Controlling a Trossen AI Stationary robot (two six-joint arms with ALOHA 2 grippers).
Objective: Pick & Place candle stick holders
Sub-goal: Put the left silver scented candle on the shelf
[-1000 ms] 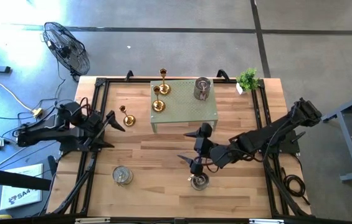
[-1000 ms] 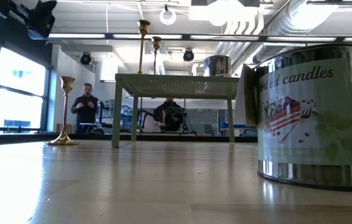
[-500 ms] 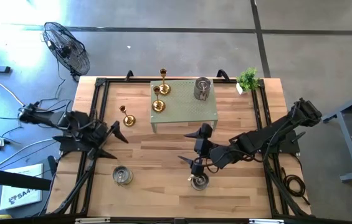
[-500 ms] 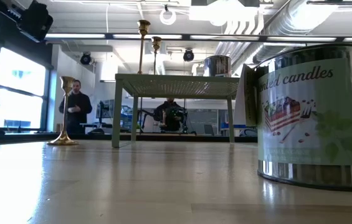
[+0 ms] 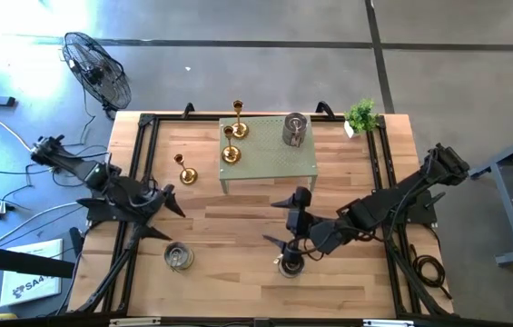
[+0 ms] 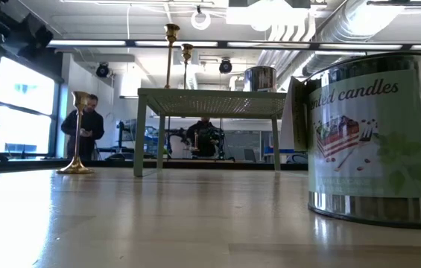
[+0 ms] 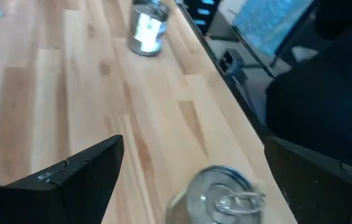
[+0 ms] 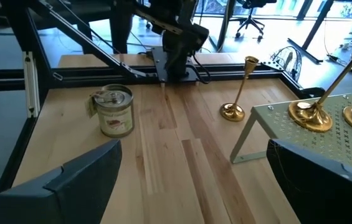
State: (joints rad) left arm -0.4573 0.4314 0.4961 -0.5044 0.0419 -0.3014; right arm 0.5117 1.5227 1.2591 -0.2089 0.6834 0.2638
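Three gold holders show: one stands on the table [image 5: 184,170] by its round base, and two stand on the green stand [image 5: 230,150] [image 5: 238,123]. One silvery holder sits on the stand [image 5: 294,129], one at near left [image 5: 178,257] and one at near middle [image 5: 291,263]. My left gripper [image 5: 165,211] is open, just far of the near-left silvery holder [image 7: 219,193]. My right gripper [image 5: 281,222] is open and empty, pointing toward the table's left, just far of the near-middle silvery holder, which looms large in the low view [image 6: 370,141].
The green perforated stand [image 5: 279,163] sits at the far middle. A small green plant [image 5: 360,115] is at the far right corner. Black rails [image 5: 138,163] run along both table sides. A fan [image 5: 97,68] stands off the table. A person [image 6: 83,130] stands in the room behind.
My left arm has swung, and its gripper has gone toward the table's near edge, toward the near-left silvery holder. My right gripper has shifted slightly toward the near edge. The person in the background has walked to the left.
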